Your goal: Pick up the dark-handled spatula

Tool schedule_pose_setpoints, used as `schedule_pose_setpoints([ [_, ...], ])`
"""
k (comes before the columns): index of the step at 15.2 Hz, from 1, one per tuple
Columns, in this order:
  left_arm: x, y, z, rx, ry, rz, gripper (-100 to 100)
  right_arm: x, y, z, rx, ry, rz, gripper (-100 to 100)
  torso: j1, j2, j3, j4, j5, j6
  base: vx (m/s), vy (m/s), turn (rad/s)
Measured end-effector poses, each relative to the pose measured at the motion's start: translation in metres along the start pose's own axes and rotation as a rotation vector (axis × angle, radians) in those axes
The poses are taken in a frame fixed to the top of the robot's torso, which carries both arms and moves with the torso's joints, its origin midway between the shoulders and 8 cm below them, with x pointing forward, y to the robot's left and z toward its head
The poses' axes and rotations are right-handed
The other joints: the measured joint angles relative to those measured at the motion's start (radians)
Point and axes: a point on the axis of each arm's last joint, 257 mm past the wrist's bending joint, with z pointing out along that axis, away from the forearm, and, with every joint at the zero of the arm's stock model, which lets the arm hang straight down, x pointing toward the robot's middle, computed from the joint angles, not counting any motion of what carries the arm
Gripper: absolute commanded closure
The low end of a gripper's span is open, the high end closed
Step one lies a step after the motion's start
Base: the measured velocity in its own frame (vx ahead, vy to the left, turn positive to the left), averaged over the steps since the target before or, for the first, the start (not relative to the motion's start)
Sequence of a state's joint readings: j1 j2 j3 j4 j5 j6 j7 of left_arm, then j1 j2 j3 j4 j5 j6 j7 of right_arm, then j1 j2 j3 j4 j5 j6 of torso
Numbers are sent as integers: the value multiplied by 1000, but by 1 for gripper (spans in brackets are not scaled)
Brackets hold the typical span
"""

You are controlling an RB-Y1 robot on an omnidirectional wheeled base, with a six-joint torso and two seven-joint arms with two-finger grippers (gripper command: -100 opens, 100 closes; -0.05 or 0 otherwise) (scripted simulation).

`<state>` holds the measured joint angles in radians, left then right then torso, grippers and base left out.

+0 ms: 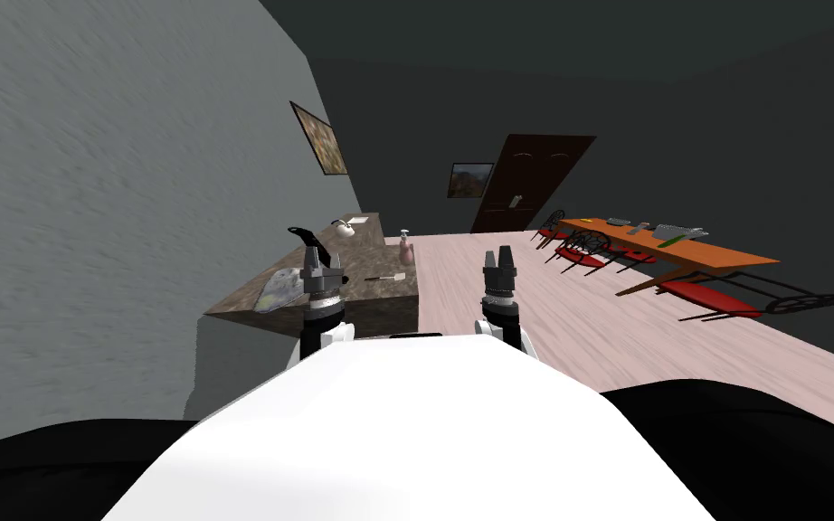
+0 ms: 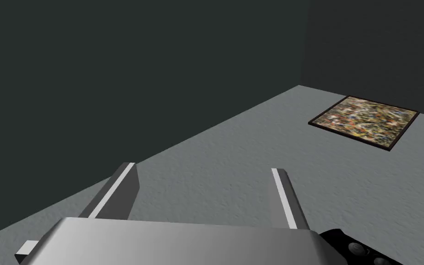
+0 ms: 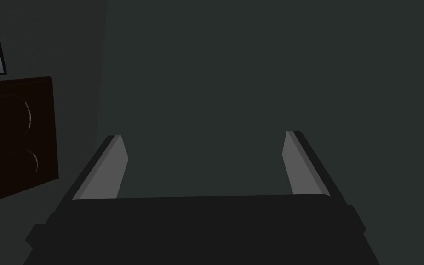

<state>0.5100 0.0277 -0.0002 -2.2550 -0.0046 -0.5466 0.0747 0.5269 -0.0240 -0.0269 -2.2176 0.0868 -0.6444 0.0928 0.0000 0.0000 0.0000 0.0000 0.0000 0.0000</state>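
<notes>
**rigpilot:** Both arms are raised out front. Left gripper (image 1: 323,260) sits over the near end of the counter (image 1: 243,298), right gripper (image 1: 499,262) over open floor (image 1: 587,335). Left's fingers (image 2: 120,188) are spread wide with nothing between them, and right's fingers (image 3: 103,170) are the same.

**kettle_fan:** ok, and how much room is there?

**rigpilot:** Counter hugs the grey wall on my left. Its floor-side edge runs straight ahead, and the floor lane beside it goes up to a dark door (image 1: 533,181). An orange table (image 1: 732,258) with red chairs (image 1: 709,298) sits well off to my right.

**kettle_fan:** and the spatula?

**rigpilot:** The dark-handled spatula (image 1: 385,278) is lying flat on the counter near that floor-side edge. It's ahead of the left gripper and a bit to its right, not touching the fingers. A pink soap bottle (image 1: 406,247) stands just past it. A black curved thing is on the wall side.
</notes>
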Motion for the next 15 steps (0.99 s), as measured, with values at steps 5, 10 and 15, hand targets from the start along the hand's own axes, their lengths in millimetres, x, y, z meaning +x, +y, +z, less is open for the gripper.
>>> schedule_pose_setpoints([
  [5,2,15,5,-50,61,35,-100,0,0,0,0,0,0,0,-5,1,1,0,-1,0,-14,-66,-34],
  [10,-4,36,10,-130,95,78,-100,0,0,0,0,0,0,0,-7,0,0,0,-2,0,-7,-90,-34],
  [15,-16,63,12,-222,105,121,-100,0,0,0,0,0,0,0,-6,0,0,0,-1,0,-3,-81,-35],
])
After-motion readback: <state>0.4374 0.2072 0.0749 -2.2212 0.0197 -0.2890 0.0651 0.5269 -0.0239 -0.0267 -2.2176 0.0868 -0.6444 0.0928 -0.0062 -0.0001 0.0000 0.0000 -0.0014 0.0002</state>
